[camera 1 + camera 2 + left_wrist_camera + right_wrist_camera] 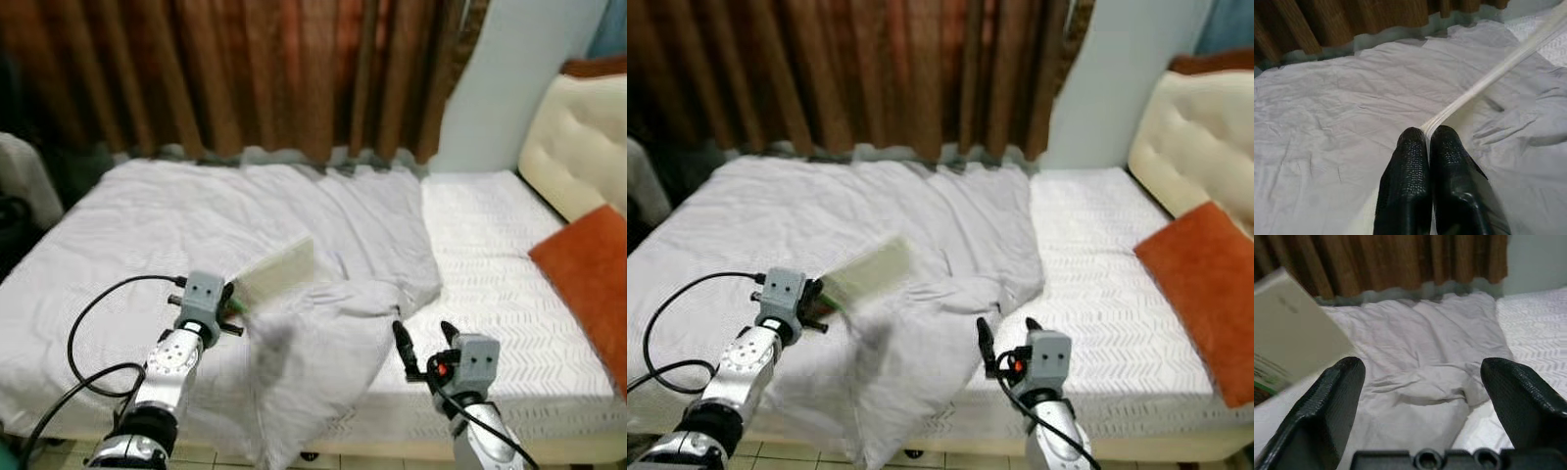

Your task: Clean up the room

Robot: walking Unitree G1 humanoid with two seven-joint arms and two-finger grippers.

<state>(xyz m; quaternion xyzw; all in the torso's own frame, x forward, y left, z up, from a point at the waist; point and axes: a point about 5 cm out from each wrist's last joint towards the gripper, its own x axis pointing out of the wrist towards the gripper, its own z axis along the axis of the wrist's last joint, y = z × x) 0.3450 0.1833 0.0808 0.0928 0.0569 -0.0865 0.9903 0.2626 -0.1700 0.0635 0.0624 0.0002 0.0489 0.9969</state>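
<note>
Left eye view, L claw [238, 302] pinching booklet [277, 273] over rumpled sheet [323, 225], R claw [421, 348] wide, orange pillow [591, 274] beyond.

Right hand [1422, 396] spread wide above rumpled sheet [1425, 357], beside booklet [1288, 328].

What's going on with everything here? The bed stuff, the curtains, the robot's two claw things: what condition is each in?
Left gripper: shut on the flat pale booklet, held up above the bed.
Right gripper: open, holding nothing, near the bed's edge.
Grey sheet: rumpled, one corner hanging over the bed's edge.
Mattress: bare on the right.
Orange pillow: lying by the headboard.
Curtains: drawn closed.
</note>
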